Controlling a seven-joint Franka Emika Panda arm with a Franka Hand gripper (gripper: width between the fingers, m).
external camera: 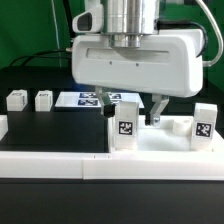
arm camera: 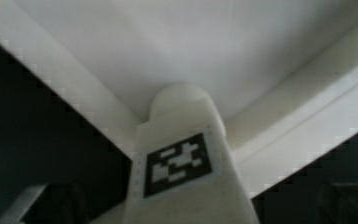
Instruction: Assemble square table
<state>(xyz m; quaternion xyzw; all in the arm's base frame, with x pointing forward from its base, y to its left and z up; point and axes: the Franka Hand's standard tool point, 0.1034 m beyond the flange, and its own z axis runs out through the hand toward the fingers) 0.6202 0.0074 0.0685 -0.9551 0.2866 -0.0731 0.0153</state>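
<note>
The square tabletop (external camera: 175, 140) lies flat along the surface's edge nearest the exterior camera, toward the exterior view's right, just behind the low border wall (external camera: 50, 165). A leg (external camera: 125, 128) stands upright at the tabletop's corner on the exterior view's left, tag facing the camera. A second leg (external camera: 205, 125) stands at the corner on the exterior view's right. Two loose legs (external camera: 15, 100) sit well apart from it, near the surface's edge on the exterior view's left, with the marker board (external camera: 85, 98) between them and the tabletop.

The tool (external camera: 135, 112) hangs directly over the first leg with its jaws spread wide, one on each side and touching neither face, so it is grasping nothing. The wrist view looks straight down that leg (arm camera: 185, 160) onto the tabletop (arm camera: 194, 40).

The step in hand looks like fitting this leg into its socket (whether it is fully seated cannot be told from here). The next move probably calls either for closing squarely on the leg for another twist, or for rising straight up, without nudging it, and heading for a loose leg.
</note>
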